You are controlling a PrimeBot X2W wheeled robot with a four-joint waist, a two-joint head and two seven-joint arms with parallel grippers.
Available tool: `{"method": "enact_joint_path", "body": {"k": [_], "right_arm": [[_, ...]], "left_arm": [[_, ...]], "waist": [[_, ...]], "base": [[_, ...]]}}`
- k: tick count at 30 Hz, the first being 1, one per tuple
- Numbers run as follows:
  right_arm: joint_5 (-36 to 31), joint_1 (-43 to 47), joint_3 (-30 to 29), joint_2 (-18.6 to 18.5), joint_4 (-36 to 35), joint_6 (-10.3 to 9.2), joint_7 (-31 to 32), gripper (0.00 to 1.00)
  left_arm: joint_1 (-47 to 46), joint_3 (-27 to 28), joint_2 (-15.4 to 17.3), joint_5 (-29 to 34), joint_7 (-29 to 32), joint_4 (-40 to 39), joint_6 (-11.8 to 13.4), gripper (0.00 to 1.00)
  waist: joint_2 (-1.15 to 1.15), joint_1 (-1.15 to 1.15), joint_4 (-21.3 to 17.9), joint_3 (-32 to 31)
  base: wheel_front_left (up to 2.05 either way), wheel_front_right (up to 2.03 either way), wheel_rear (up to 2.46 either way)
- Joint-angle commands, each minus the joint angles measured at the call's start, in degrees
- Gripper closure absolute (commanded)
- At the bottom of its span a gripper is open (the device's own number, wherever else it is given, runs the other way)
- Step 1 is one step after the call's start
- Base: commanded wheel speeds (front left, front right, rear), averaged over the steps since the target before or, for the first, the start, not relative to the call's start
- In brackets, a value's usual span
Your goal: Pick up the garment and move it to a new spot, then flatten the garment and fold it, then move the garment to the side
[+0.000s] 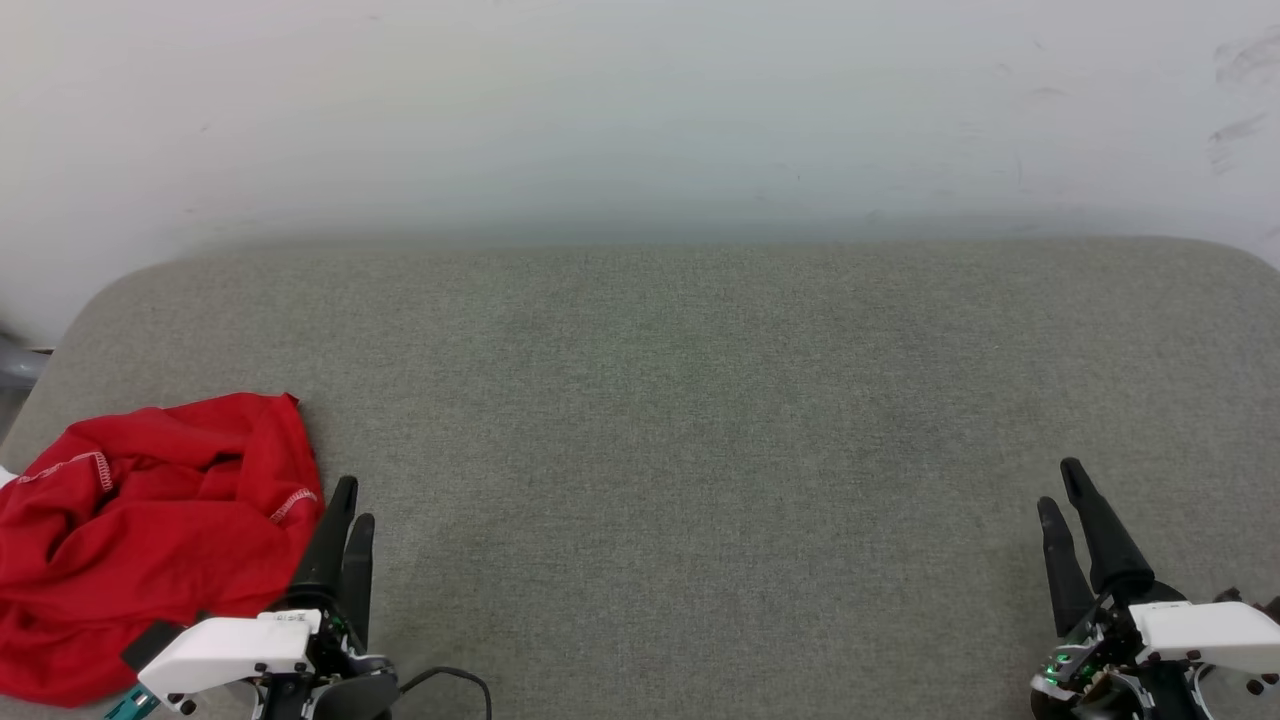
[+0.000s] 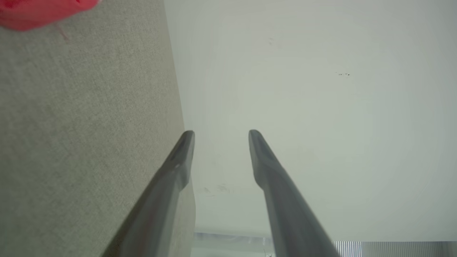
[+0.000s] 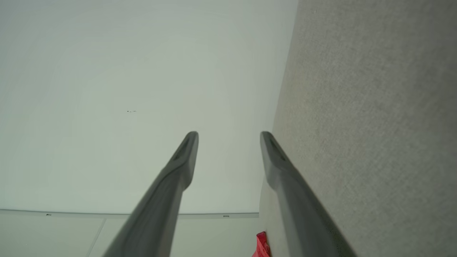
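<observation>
Garment (image 1: 150, 540) crumpled, not yet picked; left gripper (image 1: 355, 500) just beside it, not touching, held above the table; right gripper (image 1: 1057, 482) well apart; both jaws parted, empty.

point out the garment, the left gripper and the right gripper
garment (image 1: 150, 540), head view, crumpled red middle
left gripper (image 1: 355, 500), head view, midway between its fingertips
right gripper (image 1: 1058, 484), head view, midway between its fingertips

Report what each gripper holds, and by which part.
Nothing. The left gripper and right gripper are open and empty; the garment lies crumpled beside the left one.
</observation>
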Motion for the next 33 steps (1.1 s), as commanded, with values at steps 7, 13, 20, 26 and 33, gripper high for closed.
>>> {"method": "enact_joint_path", "body": {"k": [7, 13, 20, 26, 33], "right_arm": [[-0.83, -0.56, 1.90, -0.02, -3.71, 0.02, -2.38, 0.00], [-1.36, -0.16, 2.92, -0.01, -5.64, 0.02, -4.05, 0.00], [-3.77, 0.31, 3.86, -0.23, -7.47, 0.02, -5.86, 0.00], [-12.60, 0.52, 3.68, -0.56, -8.59, 0.02, -7.26, 0.00], [-26.79, 0.72, 3.93, -0.57, -10.26, 0.02, -8.79, 0.00]], "left_arm": [[-0.80, -2.49, 0.11, 0.53, -2.51, -4.01, -0.02, 0.00], [-0.47, -4.08, 0.17, 0.81, -4.12, -6.41, -0.03, 0.00], [-0.13, -5.45, 0.68, 3.81, -5.94, -8.56, -0.03, 0.00], [0.20, -4.83, 0.44, 12.53, -7.33, -9.79, -0.03, 0.00], [0.31, -5.28, 0.20, 23.76, -8.83, -10.92, -0.03, 0.00]], "waist": [[0.00, 0.00, 0.14, -0.09], [0.00, 0.00, 0.36, -0.17], [0.00, 0.00, 0.56, -0.27], [0.00, 0.00, 0.69, -0.38], [0.00, 0.00, 0.96, -0.55]], "base": [[0.00, 0.00, 0.00], [0.00, 0.00, 0.00], [0.00, 0.00, 0.00], [0.00, 0.00, 0.00], [0.00, 0.00, 0.00]]}}
